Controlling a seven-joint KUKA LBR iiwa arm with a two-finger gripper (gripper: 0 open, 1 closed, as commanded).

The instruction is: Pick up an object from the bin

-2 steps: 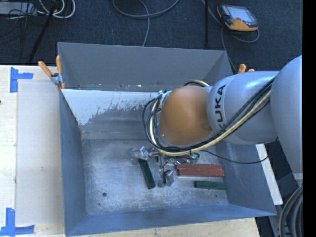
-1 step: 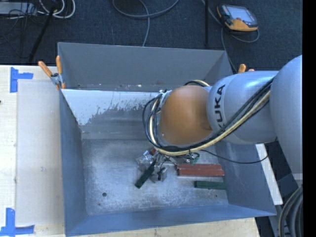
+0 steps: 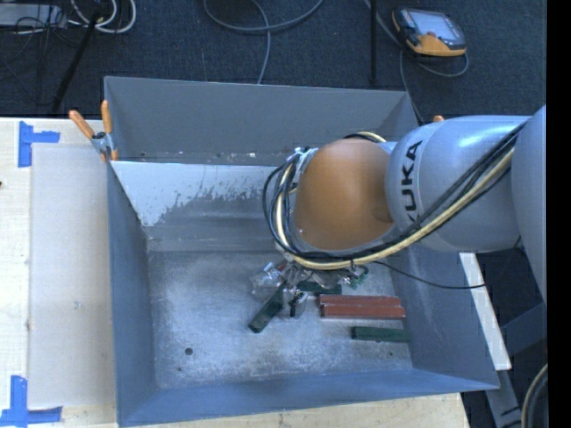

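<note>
The grey metal bin (image 3: 178,212) fills the middle of the frame, its floor bare across the left half and along the lower edge. The arm (image 3: 464,185) comes in from the right, and its orange cover (image 3: 343,194), ringed with cables, hangs over the bin's centre and hides much of what is beneath it.

The end effector (image 3: 293,285) pokes out under the lower left of that cover, low over the floor just right of centre. Whether it is apart or together cannot be told, as the cover and the clutter around it mask the tip.

All the contents lie in one small cluster there:
- A red-brown flat bar (image 3: 361,307) lies just to the right of the end effector, its long axis running left to right.
- A dark slim stick (image 3: 269,312) lies nearest, right below the end effector, its long axis slanting from upper right to lower left. Contact cannot be made out.
- A short dark green bar (image 3: 379,333) lies below the red-brown bar, parallel to it.
- A pale crumpled scrap (image 3: 265,280) sits just to the left.

The dark stick looks the likeliest pick. Nothing appears lifted yet.
</note>
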